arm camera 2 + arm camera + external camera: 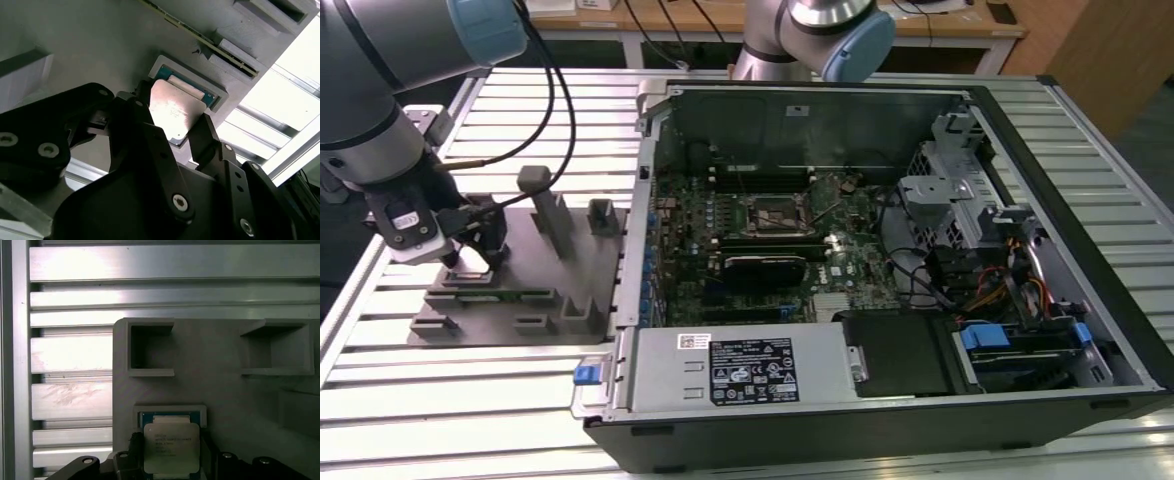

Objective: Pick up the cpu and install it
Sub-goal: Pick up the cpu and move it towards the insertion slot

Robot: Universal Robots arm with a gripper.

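On the exterior view's left the arm reaches down over the grey fixture. Its upper part is cut off by the picture's edge. The gripper sits low at the fixture's corner nearest the table's edge, with upright posts standing near it toward the exterior view's right. The slatted metal table lies bare around the fixture's outer sides.

In both wrist views the gripper is closing on the cpu, one black finger beside each of two opposite edges. The cpu is at a square recess in the fixture. The gripper's body hides its near edge, so I cannot tell whether it rests in the recess or is raised just off it. A blue-green rim shows inside the recess behind the cpu. Beyond the recess stand two box-shaped pockets. A thin green board lies in a slot just beside the gripper.

Further toward the exterior view's right the open computer case lies on its side, its wall just beside the fixture. Inside it is the main board with its dark square socket near the middle, well apart from the gripper. A labelled grey box fills the near corner. Cables and a drive cage crowd the far right, hard to tell apart.
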